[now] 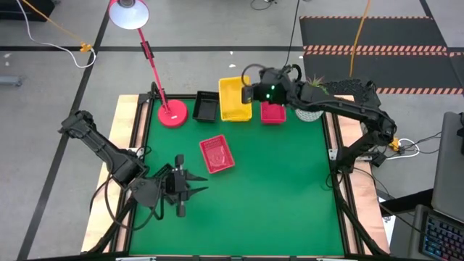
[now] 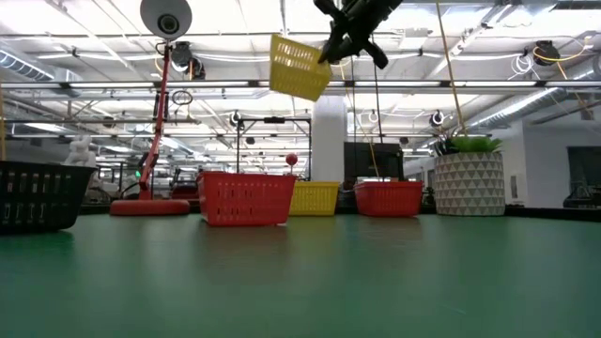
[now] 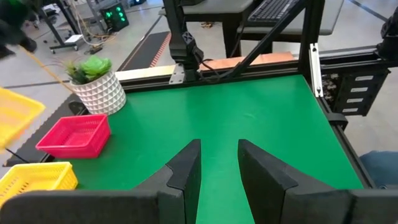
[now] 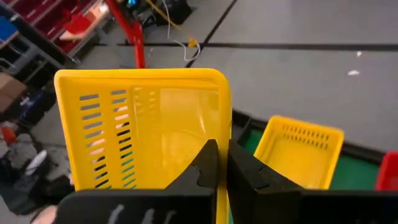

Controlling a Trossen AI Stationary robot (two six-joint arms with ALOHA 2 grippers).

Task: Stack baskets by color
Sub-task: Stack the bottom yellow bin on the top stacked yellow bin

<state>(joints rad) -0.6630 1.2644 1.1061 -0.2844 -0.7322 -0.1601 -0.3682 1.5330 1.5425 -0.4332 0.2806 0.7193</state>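
Observation:
My right gripper (image 2: pixel 331 49) is shut on a yellow basket (image 2: pixel 299 68) high above the table's far side. A second yellow basket (image 4: pixel 298 149) stands on the table below it. A black basket (image 1: pixel 206 106) stands to the left of that one and a red-pink basket (image 1: pixel 273 112) to its right. Another red-pink basket (image 1: pixel 217 154) sits near the table's middle. My left gripper (image 1: pixel 194 190) waits open near the table's left front, with nothing between its fingers. My right gripper pinches one side wall of the yellow basket, near its rim (image 4: pixel 222 118), between its two fingers, one finger (image 4: pixel 202 165) over the basket's inside and one outside. The basket is lifted clear of the table and hangs tilted from the fingers.
A red lamp stands on its round base (image 1: pixel 172 114) at the far left, its pole slanting up over the table edge. A white plant pot (image 1: pixel 308 109) stands at the far right. Bare green mat covers the near and right half of the table.

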